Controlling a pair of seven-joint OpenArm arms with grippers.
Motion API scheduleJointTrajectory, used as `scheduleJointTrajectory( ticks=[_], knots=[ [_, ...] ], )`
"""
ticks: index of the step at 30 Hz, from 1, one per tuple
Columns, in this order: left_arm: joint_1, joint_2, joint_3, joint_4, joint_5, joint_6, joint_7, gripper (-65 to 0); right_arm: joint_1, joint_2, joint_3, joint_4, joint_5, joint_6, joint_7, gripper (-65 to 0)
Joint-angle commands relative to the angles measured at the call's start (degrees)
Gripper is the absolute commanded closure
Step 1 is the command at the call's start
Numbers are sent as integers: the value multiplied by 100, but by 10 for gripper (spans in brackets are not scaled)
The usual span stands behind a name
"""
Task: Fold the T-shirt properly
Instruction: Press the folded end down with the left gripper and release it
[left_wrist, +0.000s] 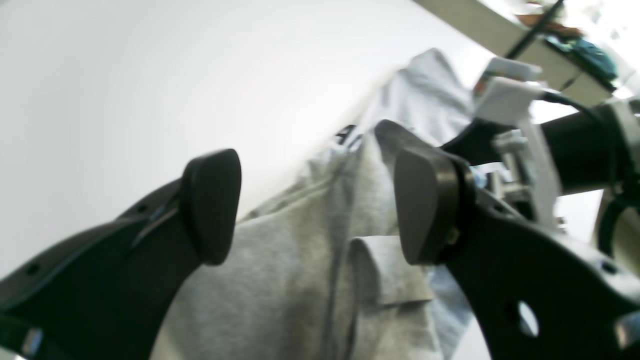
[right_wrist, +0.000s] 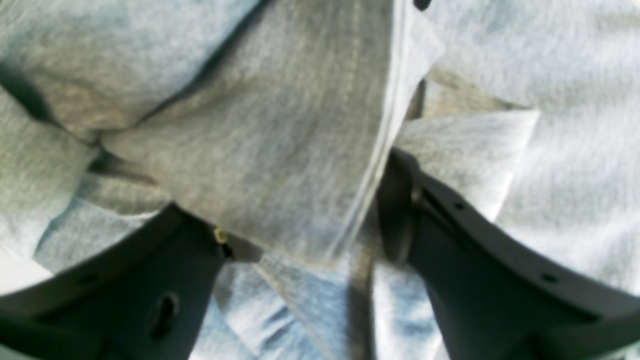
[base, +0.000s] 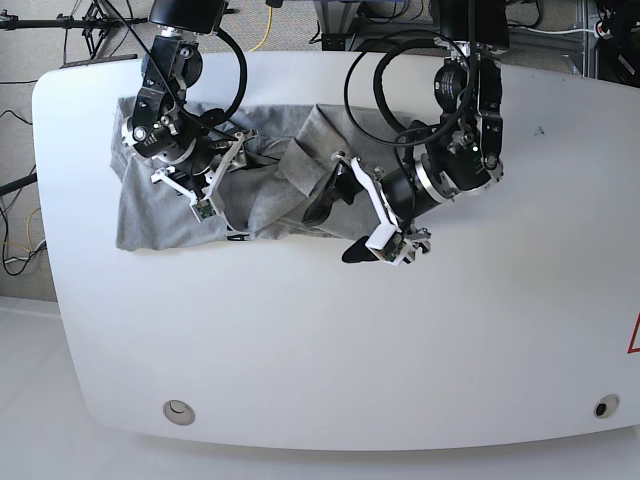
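while cloth fills its view, right gripper (right_wrist: 305, 235): part open, with a loose fold of the shirt (right_wrist: 260, 135) between both fingers
left gripper (left_wrist: 315, 205): spread wide, holding nothing, just over the shirt's edge
shirt: grey, bunched up and wrinkled on the white table (base: 330, 340), under both arms, toward the far left side
table: round corners

Heather-grey T-shirt (base: 160, 215), white table (base: 330, 350), black tools.
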Motion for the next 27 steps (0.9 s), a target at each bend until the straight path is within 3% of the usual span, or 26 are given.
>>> scheduleJointTrajectory(
  ticks=[1, 3, 5, 10, 27],
  knots=[
    [-61, -145, -49, 99, -127, -52, -146, -441, 27, 14, -4, 68, 2, 32, -53, -331],
    [-26, -198, -58, 99, -127, -52, -146, -402, 44, 14, -4, 68, 2, 32, -53, -331],
    [18, -233, -58, 90, -127, -52, -146, -322, 53, 14, -4, 68, 2, 32, -53, -331],
    [308, -242, -58, -42, -83, -52, -146, -1, 53, 14, -4, 68, 2, 32, -53, -331],
    [642, -620, -58, -490, -92, -52, -190, 0, 167, 119, 13, 165, -16, 32, -44, -331]
  ],
)
